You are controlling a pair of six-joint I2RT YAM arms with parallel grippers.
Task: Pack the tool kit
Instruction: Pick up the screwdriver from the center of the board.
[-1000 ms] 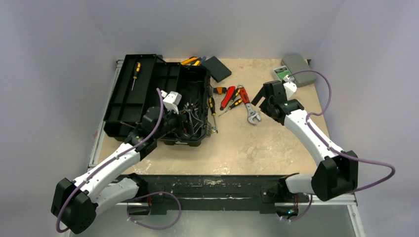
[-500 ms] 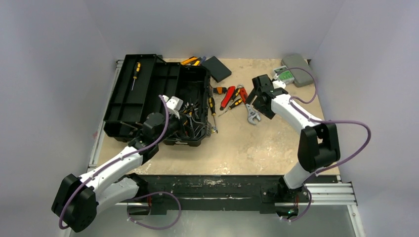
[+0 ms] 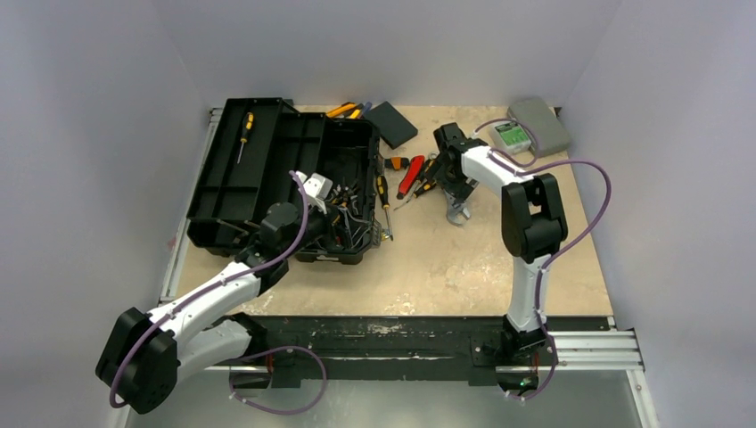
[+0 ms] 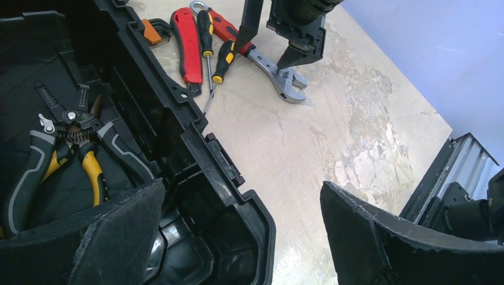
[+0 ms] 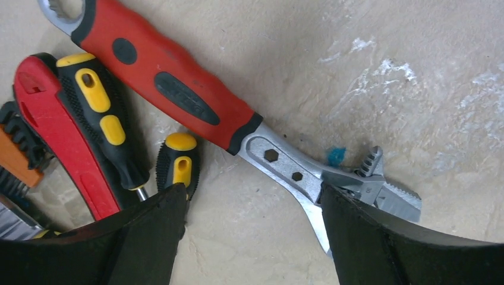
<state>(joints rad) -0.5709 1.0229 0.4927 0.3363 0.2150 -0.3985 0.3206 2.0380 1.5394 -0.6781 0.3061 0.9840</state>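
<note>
Toolbox [image 3: 267, 152] sits open at the back left of the table [image 3: 464, 267] in the overhead shot. Its lid tray is swung out to the left, with one yellow-handled screwdriver [image 3: 243, 134] lying in it. My left gripper [image 3: 337, 203] hangs over the right-hand part of the box. Just right of the box there's a little heap of loose tools. My right gripper [image 3: 455, 183] is down over the adjustable wrench [image 3: 458, 212], whose steel head pokes out on the near side. A small flat black box [image 3: 390, 123] lies behind the heap, and a grey case [image 3: 544, 129] sits in the far right corner.

Left wrist cam: my left fingers [image 4: 107, 237] are spread wide with nothing held between them, above the toolbox's corner wall. Inside the box lie pliers [image 4: 71, 148] with grey and yellow grips. Out on the table I can see the wrench with my other gripper standing over it.

Right wrist cam: my right fingers [image 5: 404, 243] are apart, one on each side of the wrench's steel neck, not squeezing it. The right-hand one hides part of the wrench head, and I can't tell if it touches. The red handle runs off up-left. Next to it lie a long black-and-yellow screwdriver [image 5: 101, 119], a stubby screwdriver [image 5: 177, 163] and a red-handled tool [image 5: 65, 142].
</note>
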